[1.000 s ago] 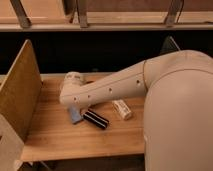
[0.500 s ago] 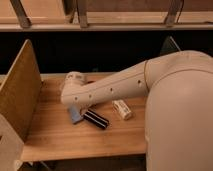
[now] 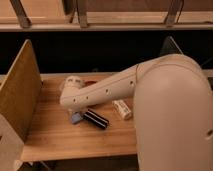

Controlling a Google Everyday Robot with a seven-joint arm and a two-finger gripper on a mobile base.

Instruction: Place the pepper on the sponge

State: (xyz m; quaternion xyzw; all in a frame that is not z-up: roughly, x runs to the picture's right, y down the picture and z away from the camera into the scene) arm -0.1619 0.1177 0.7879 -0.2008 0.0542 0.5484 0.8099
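The sponge (image 3: 76, 118) is a small blue-grey pad on the wooden table, partly covered by my arm. My white arm (image 3: 105, 90) reaches in from the right and bends down at its left end. The gripper (image 3: 73, 111) sits under that bend, directly over the sponge and mostly hidden by the arm. The pepper is hidden. A thin red sliver (image 3: 90, 82) peeks out behind the arm; I cannot tell what it belongs to.
A black oblong bar with pale stripes (image 3: 96, 119) lies right beside the sponge. A white packet (image 3: 122, 109) lies further right. A tall wooden side panel (image 3: 20, 95) walls the table's left edge. The table's front edge (image 3: 75, 152) is near.
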